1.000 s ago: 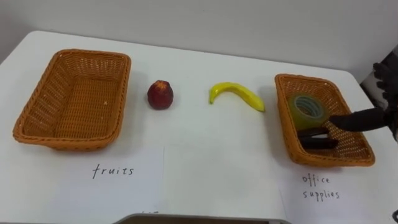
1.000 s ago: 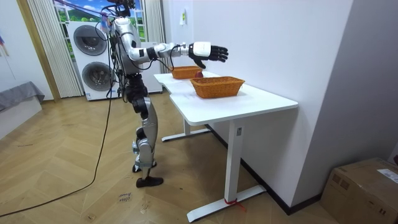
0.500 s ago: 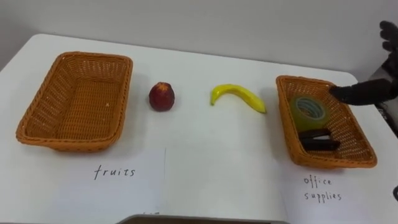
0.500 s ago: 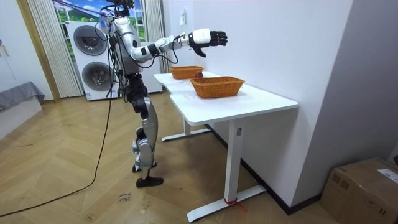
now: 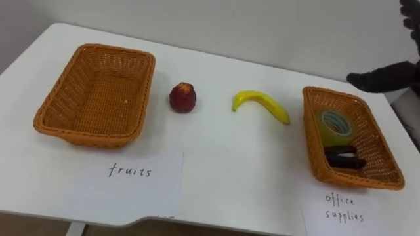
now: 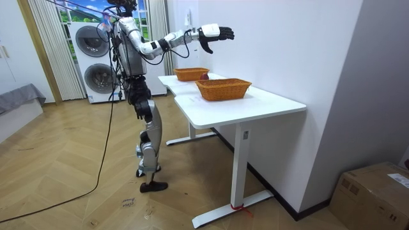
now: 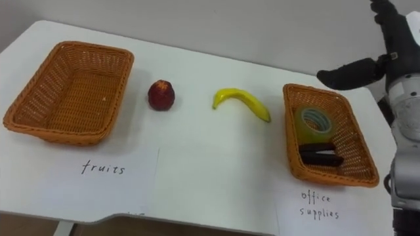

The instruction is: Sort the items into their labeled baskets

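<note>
Now, with the office basket (image 5: 307,131) apparently done, my right hand (image 7: 391,51) hangs spread and empty; next I grab the banana (image 5: 261,105) for the fruits basket (image 5: 85,136).

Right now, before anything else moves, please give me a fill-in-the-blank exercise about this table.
1. The fruits basket is ____.
2. Between the red fruit and the office supplies basket lies the ____.
3. The right hand is raised, open, and holds ____.
Missing words: empty; banana; nothing.
</note>
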`<state>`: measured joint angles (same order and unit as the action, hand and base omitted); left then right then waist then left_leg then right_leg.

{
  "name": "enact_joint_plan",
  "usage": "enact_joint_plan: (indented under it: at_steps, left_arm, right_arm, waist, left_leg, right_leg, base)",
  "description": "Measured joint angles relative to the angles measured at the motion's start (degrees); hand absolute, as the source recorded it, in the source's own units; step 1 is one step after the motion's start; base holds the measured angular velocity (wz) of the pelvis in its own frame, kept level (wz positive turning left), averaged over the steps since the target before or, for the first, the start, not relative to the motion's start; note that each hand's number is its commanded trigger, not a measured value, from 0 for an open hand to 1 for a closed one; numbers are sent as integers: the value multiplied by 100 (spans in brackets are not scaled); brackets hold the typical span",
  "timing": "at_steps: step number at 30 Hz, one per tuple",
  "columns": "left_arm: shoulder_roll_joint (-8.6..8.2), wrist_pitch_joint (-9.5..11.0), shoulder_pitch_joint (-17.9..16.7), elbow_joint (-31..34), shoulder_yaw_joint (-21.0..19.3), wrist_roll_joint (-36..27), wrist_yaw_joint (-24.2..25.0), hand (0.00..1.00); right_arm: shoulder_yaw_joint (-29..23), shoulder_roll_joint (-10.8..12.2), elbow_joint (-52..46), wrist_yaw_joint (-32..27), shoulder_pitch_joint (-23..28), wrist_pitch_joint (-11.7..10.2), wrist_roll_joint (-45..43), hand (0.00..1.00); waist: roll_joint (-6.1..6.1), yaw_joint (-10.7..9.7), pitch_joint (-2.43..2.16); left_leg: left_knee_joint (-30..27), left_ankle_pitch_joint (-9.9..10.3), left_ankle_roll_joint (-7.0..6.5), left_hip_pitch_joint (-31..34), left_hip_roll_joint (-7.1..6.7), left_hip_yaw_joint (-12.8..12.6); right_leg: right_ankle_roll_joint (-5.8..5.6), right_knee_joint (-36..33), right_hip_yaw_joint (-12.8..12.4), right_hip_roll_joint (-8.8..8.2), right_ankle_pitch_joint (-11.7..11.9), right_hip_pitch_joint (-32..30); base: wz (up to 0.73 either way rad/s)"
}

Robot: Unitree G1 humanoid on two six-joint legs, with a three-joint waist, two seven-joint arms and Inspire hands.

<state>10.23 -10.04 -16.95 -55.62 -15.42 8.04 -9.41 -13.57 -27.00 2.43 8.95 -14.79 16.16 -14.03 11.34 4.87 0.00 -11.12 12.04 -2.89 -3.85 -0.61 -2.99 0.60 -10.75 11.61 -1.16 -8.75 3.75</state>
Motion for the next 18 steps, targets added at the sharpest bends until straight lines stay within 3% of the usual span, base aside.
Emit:
enact_joint_plan:
  at_steps: [4, 13, 18]
  left_arm:
    - [58, 2, -9, -1, 0, 8, 5, 0]
    - [295, 8, 217, -200, 134, 14, 3, 0]
    - [429, 56, 467, -167, 573, -122, 1, 0]
  right_arm:
    - [384, -41, 296, 34, -1, -1, 8, 0]
    - [906, -44, 736, 50, -11, -47, 17, 0]
    - [1401, -52, 1513, -112, -665, -80, 30, 0]
  waist:
    - [50, 92, -15]
    - [109, 256, 12]
    - [61, 296, 60]
  left_leg:
    - [-20, 8, 2, 67, 1, 17]
    - [-126, 6, 2, 457, -3, 71]
    - [-341, -2, -5, 956, 6, 118]
  right_leg:
    - [0, -14, -15, 4, 1, -57]
    - [6, -1, 32, 8, 44, -364]
    - [23, -7, 145, 0, 123, -731]
  base:
    - [3]
    - [3]
    - [5]
